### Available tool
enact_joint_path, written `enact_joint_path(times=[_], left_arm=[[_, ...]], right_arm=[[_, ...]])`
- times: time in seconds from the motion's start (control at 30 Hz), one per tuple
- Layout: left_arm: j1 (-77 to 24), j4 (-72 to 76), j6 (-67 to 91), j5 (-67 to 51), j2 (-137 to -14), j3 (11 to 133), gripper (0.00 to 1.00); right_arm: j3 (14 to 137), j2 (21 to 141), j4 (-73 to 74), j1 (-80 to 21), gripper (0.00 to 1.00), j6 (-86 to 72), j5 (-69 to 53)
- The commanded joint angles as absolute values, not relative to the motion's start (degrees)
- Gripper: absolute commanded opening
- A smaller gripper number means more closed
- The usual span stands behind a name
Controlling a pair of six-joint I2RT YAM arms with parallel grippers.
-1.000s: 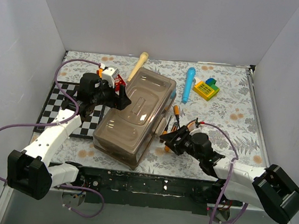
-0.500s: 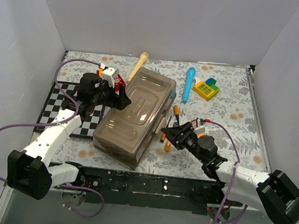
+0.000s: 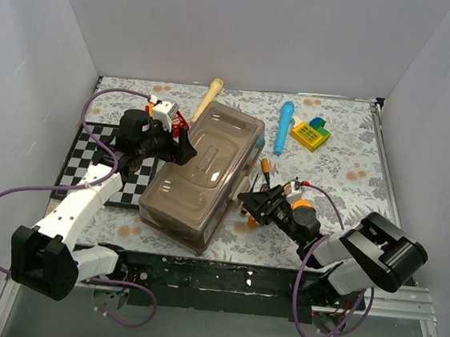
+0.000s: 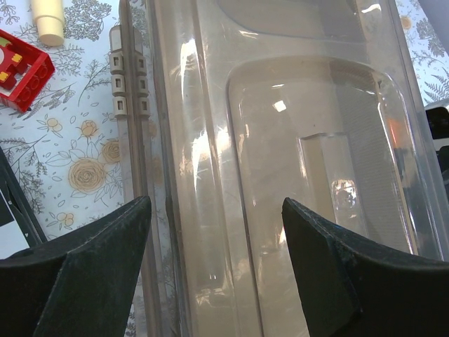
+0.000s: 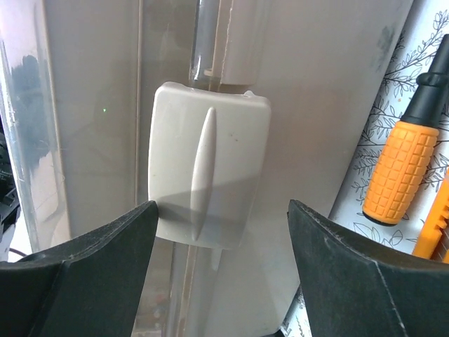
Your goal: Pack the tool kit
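Note:
The grey-brown translucent toolbox [image 3: 204, 174] lies closed in the middle of the table. My left gripper [image 3: 185, 150] is open at the box's left edge, its fingers straddling the lid [image 4: 316, 140] near the hinges [image 4: 126, 84]; its own view shows it empty [image 4: 215, 210]. My right gripper [image 3: 250, 202] is open at the box's right side wall, and in its own view [image 5: 223, 210] it faces the pale latch [image 5: 210, 168] close up without holding it. Orange-and-black screwdrivers [image 3: 265, 169] lie on the table beside the box; one shows in the right wrist view [image 5: 407, 172].
A blue cylindrical tool [image 3: 282, 126] and a yellow toy block [image 3: 310, 134] lie at the back right. A wooden handle [image 3: 208, 98] and a red block [image 3: 179, 120] lie behind the box. A checkered mat [image 3: 89, 162] lies at the left.
My right gripper has turned a little beside the toolbox, with the arm folding in behind it. The left arm and the toolbox have not moved.

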State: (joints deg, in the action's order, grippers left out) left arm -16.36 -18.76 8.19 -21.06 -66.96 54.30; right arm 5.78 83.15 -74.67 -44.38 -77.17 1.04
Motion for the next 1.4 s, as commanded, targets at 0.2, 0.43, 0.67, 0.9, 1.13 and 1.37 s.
enact_joint_path(times=[0.2,0.43,0.67,0.9,1.13,1.37], left_arm=[[-16.4,-21.9,6.3,-19.1,-67.8,53.6,0.74],[-16.4,-22.0,6.4,-19.2,-67.9,53.5,0.74],[-16.4,-22.0,6.4,-19.3,-68.0,53.5,0.73],[-16.5,-22.0,6.4,-19.5,-68.3,53.8,0.73],[-16.4,-22.0,6.5,-19.3,-68.2,53.8,0.73],[-16.4,-22.0,6.3,-19.8,-67.8,53.6,0.73]], right_arm=[[7.0,80.8,-87.7,-44.6,0.80,-75.1,1.1],[8.3,80.9,-87.7,-44.5,0.79,-75.8,0.9],[8.3,77.4,-87.7,-44.6,0.80,-76.5,2.6],[8.5,77.4,-87.6,-44.6,0.80,-78.0,2.8],[5.9,76.4,-87.5,-44.6,0.80,-77.0,6.3],[3.2,79.1,-87.5,-44.6,0.79,-78.0,8.2]])
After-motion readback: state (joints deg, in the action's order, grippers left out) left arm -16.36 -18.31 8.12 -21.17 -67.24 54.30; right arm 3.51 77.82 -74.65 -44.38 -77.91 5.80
